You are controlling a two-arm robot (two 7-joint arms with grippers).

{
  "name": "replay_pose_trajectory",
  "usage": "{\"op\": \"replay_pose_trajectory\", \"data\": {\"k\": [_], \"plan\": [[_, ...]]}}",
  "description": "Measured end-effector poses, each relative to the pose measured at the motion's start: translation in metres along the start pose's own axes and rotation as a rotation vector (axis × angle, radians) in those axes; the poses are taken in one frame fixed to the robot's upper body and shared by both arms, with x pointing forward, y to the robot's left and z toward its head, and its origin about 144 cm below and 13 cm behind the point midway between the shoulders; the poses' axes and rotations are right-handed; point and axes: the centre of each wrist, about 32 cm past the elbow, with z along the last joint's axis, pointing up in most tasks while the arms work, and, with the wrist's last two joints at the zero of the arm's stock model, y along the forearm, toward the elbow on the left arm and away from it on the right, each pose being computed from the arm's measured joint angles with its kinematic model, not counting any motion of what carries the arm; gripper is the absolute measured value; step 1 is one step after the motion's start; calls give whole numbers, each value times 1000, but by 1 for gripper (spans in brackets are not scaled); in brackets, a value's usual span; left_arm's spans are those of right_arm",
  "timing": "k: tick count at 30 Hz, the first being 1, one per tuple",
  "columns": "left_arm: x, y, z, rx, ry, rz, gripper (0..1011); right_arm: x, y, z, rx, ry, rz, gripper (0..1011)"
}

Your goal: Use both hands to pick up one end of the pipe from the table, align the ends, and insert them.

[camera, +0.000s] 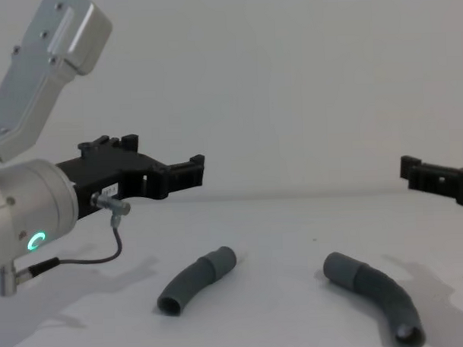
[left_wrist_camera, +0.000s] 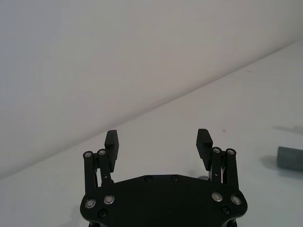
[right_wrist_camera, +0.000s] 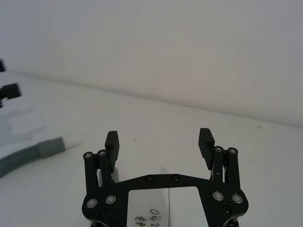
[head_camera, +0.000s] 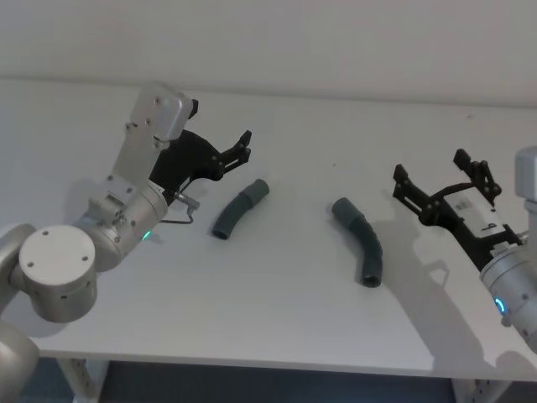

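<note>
On the desk (head_camera: 294, 319) between my arms, the left pipe piece (head_camera: 239, 210) and right pipe piece (head_camera: 359, 239) lie well apart. My left gripper (left_wrist_camera: 158, 142) and right gripper (right_wrist_camera: 158, 142) hover outside them, fingers apart. Picking up comes first, I judge: each must descend onto its piece.

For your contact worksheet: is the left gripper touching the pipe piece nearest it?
Apart. The head view shows bare table between the open left gripper and the left pipe piece.

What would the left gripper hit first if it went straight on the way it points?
Probably nothing near: the open left gripper points over bare table toward the wall; the left pipe piece lies off to one side.
</note>
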Motion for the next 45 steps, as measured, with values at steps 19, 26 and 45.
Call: {"op": "replay_pose_trajectory", "data": {"k": [19,26,45], "plan": [[6,-8,21,111,100,-124,1000,-14,-13,14,-155,-51,156,1001],[6,-8,21,153,124,-150,1000,-19,-14,17,-193,-46,174,1001],[15,-14,9,268,84,-216,1000,-24,-15,19,-228,-43,190,1001]]}}
